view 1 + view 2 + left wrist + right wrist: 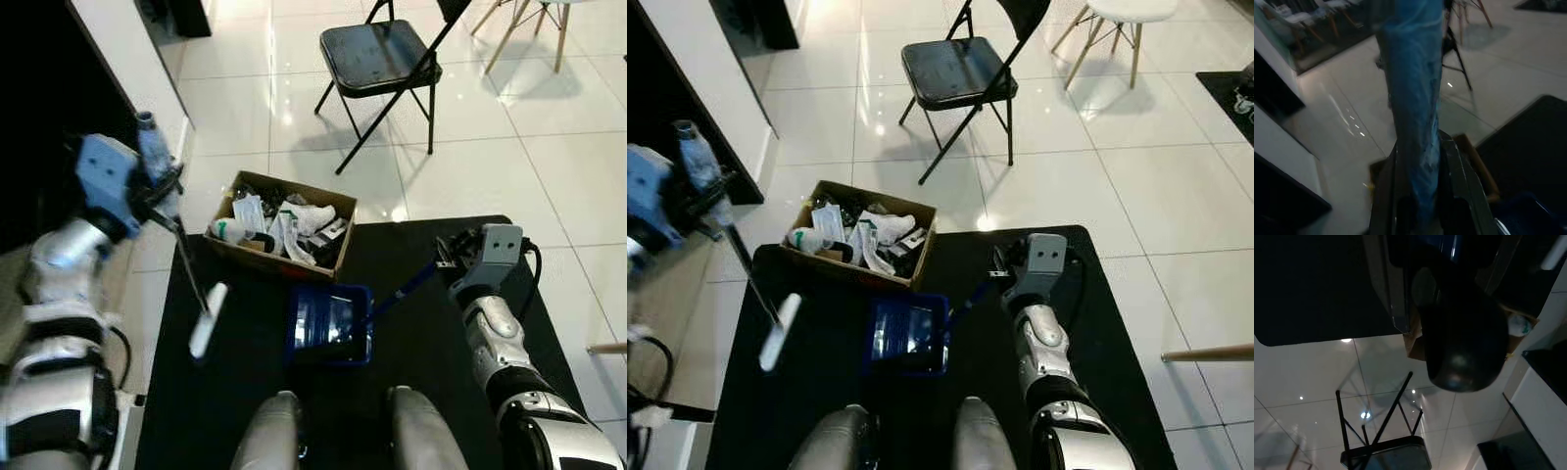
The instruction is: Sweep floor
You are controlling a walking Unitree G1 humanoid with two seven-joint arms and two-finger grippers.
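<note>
Gripping tight, the jaws of the left gripper are closed on the blue handle of the brush. The left gripper is held up high on the left side, next to a dark cabinet. From the jaws a thin dark stick goes down to the white brush head, which hangs low over the black mat.

On the other side, the jaws of the right gripper hold the end of the dustpan's long handle. In the right wrist view a round black knob at the handle's end sits between the black fingers. The handle slants down to the blue dustpan, which sits on the black mat, just in front of the robot's two gray knees.

Right behind the dustpan is a brown cardboard box. It is full of white papers and other trash. It sits partly on the far edge of the mat and partly on the shiny white tile floor.

Farther back on the tiles stands a black folding chair. Behind it are the wooden legs of a white stool.
</note>
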